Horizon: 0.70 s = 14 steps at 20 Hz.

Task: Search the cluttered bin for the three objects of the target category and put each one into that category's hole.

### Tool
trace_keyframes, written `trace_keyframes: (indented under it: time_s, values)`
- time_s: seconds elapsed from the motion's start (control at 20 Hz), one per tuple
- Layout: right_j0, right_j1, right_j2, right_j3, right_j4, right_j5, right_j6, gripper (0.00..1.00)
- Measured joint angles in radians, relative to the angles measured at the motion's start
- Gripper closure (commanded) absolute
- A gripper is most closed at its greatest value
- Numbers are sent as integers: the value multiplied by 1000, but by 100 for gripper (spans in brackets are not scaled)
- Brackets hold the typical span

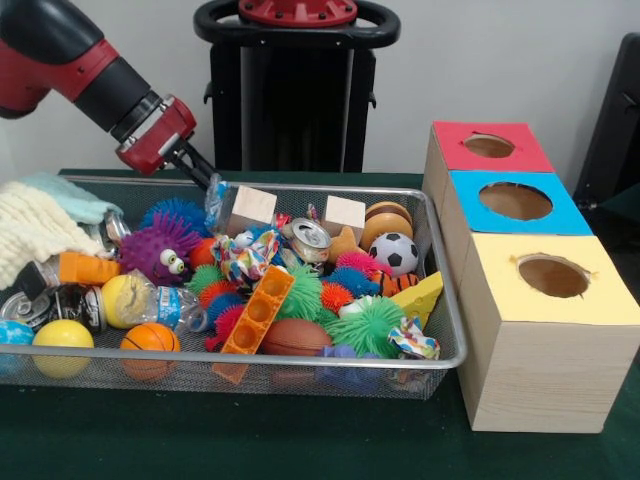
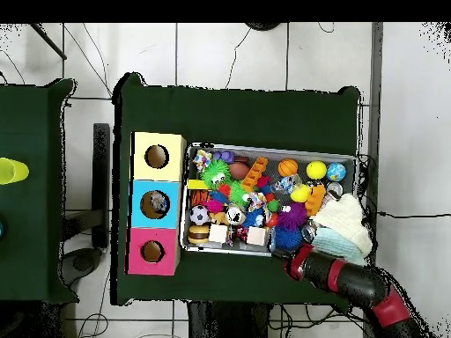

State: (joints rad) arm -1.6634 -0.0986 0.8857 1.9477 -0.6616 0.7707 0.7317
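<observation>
Gripper (image 1: 208, 181) position: at the far rim of the wire bin (image 1: 445, 300), toward the bin's cloth end, with the red and black arm (image 1: 90, 75) slanting down to it from the upper left of the front view. Its dark tips reach to the rim beside a crinkled clear wrapper (image 1: 214, 203); whether the tips are apart or closed on the wrapper cannot be determined from either view. In the overhead view the gripper (image 2: 284, 259) sits at the bin's edge next to the blue spiky ball (image 2: 284, 238). Bin contents are densely piled: a purple spiky toy with eyes (image 1: 160, 250) lies just below the gripper, two wooden blocks (image 1: 251, 208) stand just to its right, and a crushed can (image 1: 307, 238) lies just in front of them. Balls are spread across the bin: a soccer ball (image 1: 394, 253) and a brown striped ball (image 1: 386, 220) near the box end, an orange basketball (image 1: 150, 338) and a yellow ball (image 1: 62, 335) at the front rim, well apart from the gripper. A cream knitted cloth (image 1: 35, 232) covers the end away from the sorting box (image 1: 530, 300), whose red (image 1: 489, 146), blue (image 1: 516, 201) and yellow (image 1: 553, 276) holes stand beside the bin.
</observation>
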Motion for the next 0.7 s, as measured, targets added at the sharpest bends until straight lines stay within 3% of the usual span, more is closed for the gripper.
trace_keyframes:
  time_s: [0.7]
  values:
    - [-7, -7, 0, 41, 23, -87, 0, 100]
